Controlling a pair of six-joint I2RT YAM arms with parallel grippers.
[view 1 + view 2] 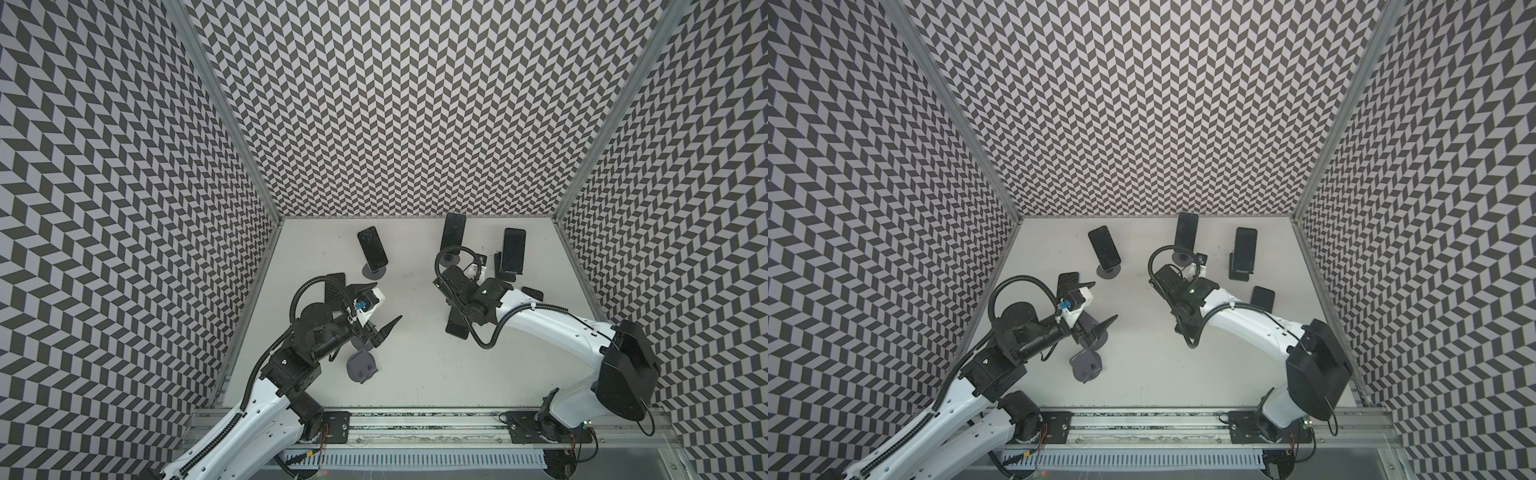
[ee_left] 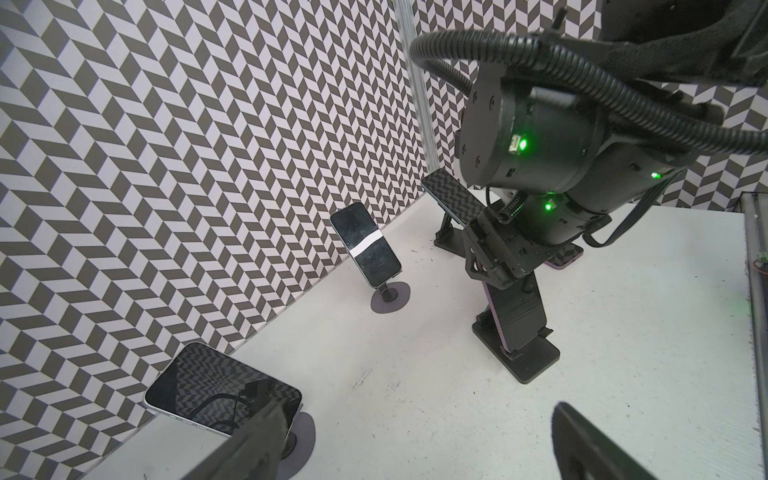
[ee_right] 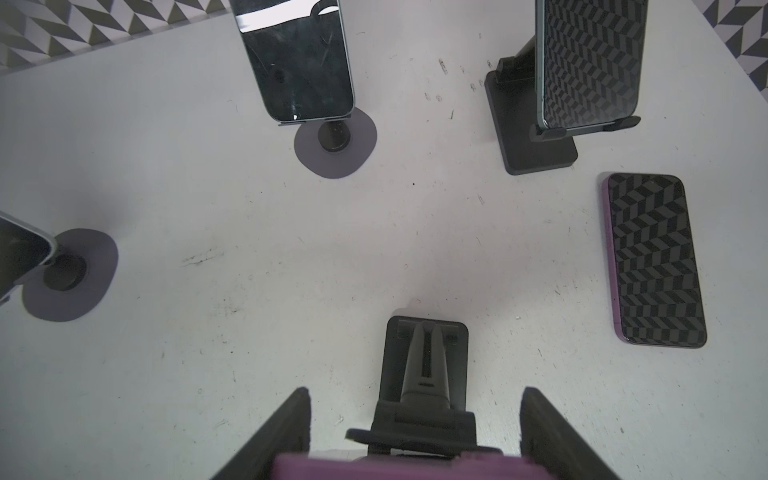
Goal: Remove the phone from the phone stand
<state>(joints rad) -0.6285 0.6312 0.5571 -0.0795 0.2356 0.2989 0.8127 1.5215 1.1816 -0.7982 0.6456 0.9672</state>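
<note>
phone (image 3: 399,467) on stand (image 3: 424,361) mid-table, flat phone (image 3: 656,259) to its right, seemingly empty stand (image 1: 362,365) front-left

The phone (image 3: 399,467) is purple-edged and leans tilted on the phone stand (image 3: 424,357), its upper end clamped between the fingers of the right end effector (image 3: 417,395). The phone stand is black, with its rectangular base flat on the worktop (image 3: 208,353), right of centre.
</note>
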